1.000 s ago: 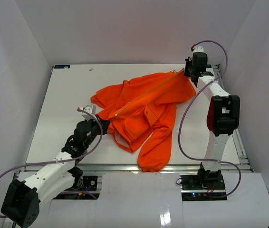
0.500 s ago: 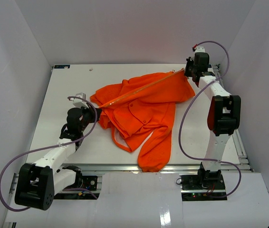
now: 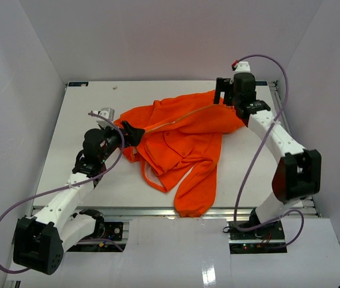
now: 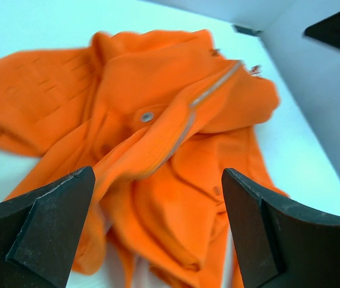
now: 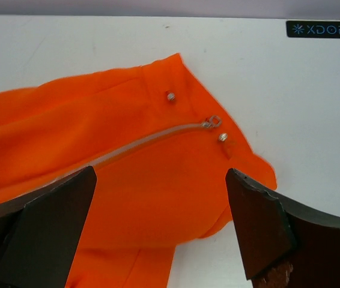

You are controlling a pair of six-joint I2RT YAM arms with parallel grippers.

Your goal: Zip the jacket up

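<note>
Top external view: the bright orange soft fabric jacket (image 3: 182,141) lies crumpled on the white table (image 3: 86,168). The left gripper (image 3: 135,133) at its left edge and the right gripper (image 3: 221,95) at its far corner both gape, holding nothing.

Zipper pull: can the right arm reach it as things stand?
Probably yes. In the right wrist view the zipper pull lies exposed on top of the jacket, just ahead of the open right claw, with nothing covering it.
</note>
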